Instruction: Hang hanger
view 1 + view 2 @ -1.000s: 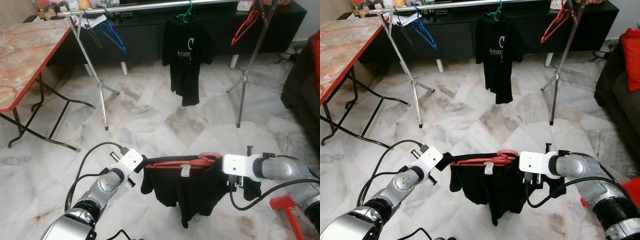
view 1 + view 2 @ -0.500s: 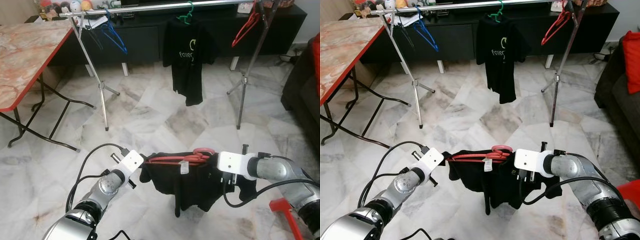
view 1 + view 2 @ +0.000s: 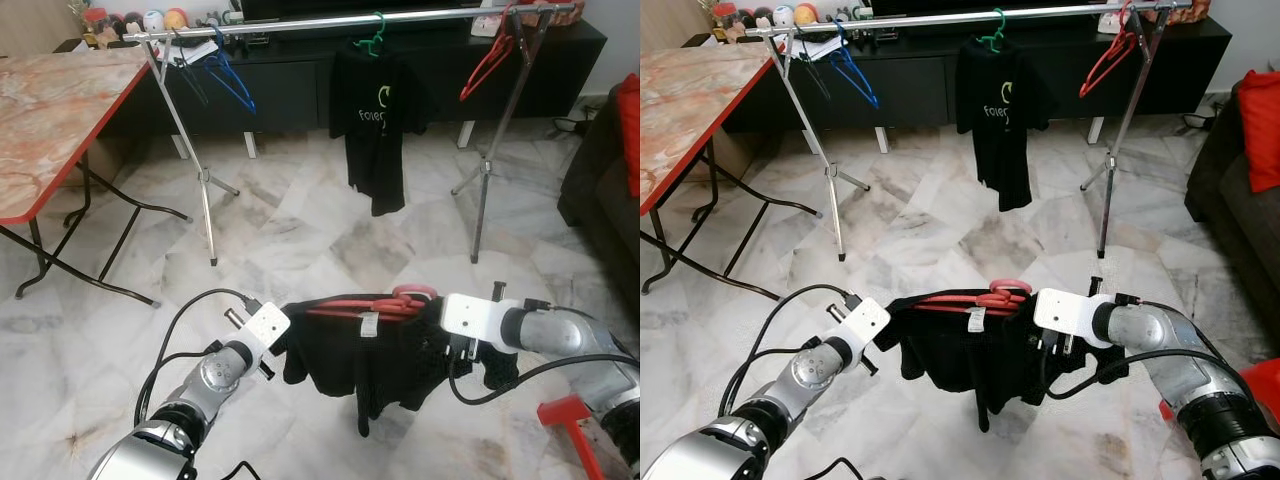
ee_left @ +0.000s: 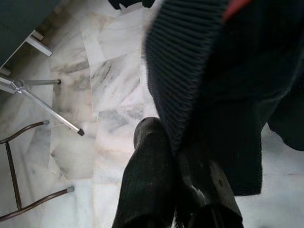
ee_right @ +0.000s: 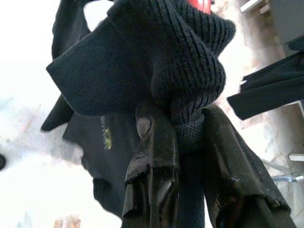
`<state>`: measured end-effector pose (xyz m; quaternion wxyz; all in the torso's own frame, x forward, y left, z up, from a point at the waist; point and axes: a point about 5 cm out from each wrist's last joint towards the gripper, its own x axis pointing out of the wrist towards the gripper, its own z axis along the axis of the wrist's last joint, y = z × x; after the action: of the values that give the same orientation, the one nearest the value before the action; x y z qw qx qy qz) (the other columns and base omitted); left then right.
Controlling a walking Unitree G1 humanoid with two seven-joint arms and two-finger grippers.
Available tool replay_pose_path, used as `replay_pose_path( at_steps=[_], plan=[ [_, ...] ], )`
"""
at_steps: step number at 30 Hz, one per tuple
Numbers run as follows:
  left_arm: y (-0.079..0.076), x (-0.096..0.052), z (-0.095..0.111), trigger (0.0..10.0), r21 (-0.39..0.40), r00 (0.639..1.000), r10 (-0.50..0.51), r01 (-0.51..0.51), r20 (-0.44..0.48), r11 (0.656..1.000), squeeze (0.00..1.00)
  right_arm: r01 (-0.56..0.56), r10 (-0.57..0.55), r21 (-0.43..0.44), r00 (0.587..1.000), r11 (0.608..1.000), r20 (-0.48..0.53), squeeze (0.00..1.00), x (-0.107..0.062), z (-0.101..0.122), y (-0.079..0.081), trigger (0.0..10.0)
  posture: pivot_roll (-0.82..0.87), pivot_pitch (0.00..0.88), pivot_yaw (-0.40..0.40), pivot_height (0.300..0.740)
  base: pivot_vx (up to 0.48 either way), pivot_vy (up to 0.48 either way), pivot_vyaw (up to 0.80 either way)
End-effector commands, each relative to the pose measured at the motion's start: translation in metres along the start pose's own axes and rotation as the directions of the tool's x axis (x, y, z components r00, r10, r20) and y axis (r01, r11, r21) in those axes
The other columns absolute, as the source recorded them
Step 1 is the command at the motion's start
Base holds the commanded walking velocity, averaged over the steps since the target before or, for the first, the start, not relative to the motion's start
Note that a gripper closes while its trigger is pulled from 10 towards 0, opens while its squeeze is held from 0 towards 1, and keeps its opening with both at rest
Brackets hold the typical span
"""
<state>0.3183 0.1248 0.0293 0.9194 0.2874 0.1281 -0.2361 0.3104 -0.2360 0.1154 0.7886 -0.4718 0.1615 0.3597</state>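
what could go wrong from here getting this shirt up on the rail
The left gripper and right gripper pinch only fabric of the black shirt, so the red hanger might slide out when lifted. The hanger stands nearly upright, but its hook may miss the rail. The shirt's dangling hem could snag on the way up.
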Motion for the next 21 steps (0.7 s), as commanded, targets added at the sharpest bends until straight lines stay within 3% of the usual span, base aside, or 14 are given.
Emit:
replay_pose_path(
  at_steps=[1,9,21],
  plan=[
    [-0.004,-0.005,-0.014,10.0,-0.002,0.998,-0.019,0.019,-0.062,1.0,0.0,0.073,-0.073,-0.013,0.997,0.997,0.026,0.0,-0.009,0.007,-0.019,0.0,-0.16,0.051,0.065,0.74,0.0,0.0,0.0],
    [0.006,-0.007,-0.016,10.0,0.002,0.997,-0.004,0.004,-0.071,1.0,0.0,-0.02,-0.002,-0.208,0.995,0.978,-0.104,0.0,-0.01,-0.003,-0.011,0.0,-0.14,0.075,0.068,0.74,0.0,0.0,0.0],
    [0.032,-0.003,-0.002,10.0,-0.037,0.999,0.028,-0.03,-0.038,0.999,0.0,-0.09,0.01,-0.325,0.971,0.941,-0.241,0.0,-0.004,-0.016,-0.001,0.0,-0.12,0.085,0.074,0.74,0.0,0.0,0.0]
  ],
)
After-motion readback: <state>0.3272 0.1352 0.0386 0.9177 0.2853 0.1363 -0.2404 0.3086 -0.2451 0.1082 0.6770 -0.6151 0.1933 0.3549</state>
